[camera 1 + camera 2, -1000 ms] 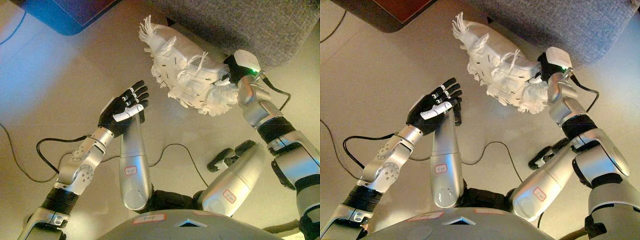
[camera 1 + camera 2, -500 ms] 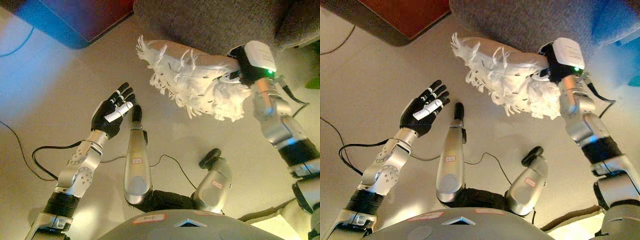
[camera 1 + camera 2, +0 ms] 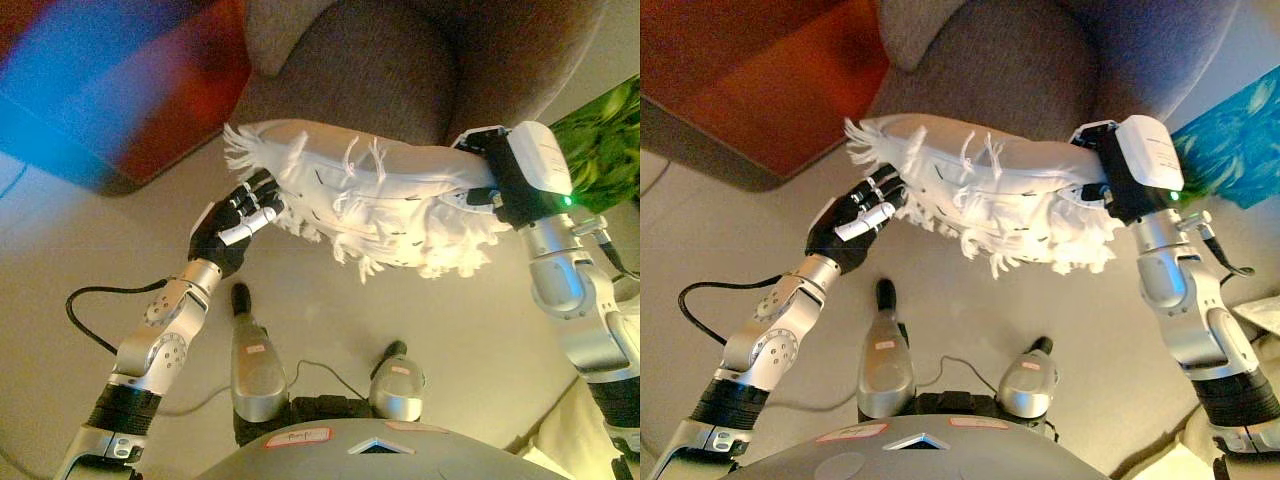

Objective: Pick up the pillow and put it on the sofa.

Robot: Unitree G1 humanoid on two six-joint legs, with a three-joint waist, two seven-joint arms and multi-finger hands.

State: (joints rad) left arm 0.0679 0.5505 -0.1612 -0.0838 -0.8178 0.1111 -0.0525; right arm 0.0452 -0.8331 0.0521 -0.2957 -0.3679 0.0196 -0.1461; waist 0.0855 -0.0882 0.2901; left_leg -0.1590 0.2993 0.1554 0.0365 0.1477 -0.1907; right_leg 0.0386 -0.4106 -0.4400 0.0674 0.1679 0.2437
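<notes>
Right hand [image 3: 497, 183] grips the right end of the pillow [image 3: 380, 205], its dark fingers curled into the fringed white cloth, though most of them are hidden behind the fabric and the wrist. Left hand [image 3: 237, 222] sits at the pillow's left end with fingers nearly straight, tips touching or just under the fringe; it reads as support, not a grasp. Largest thing ahead is the sofa [image 3: 400, 70], grey-brown upholstery filling the upper middle of both views, its rounded cushion front directly behind the pillow. Pillow hangs lifted off the floor, stretched roughly level between the two hands, its upper edge overlapping the sofa's front in both views; whether it touches the cushion I cannot tell. Step in hand, as I judge it: the carry, lift done and placing not yet done. Next move likely calls for pushing the right hand alone forward and up over the cushion's front edge, then letting go once the pillow's weight rests on the seat. Risk: loose fringe catching on the cushion lip, or the left end sagging since that hand only props it. Red-brown furniture [image 3: 750, 90] stands at upper left, near the left arm's path. Floor [image 3: 470, 330] below the pillow looks open. Green leafy patch [image 3: 605, 140] at far right, beside the right wrist.
</notes>
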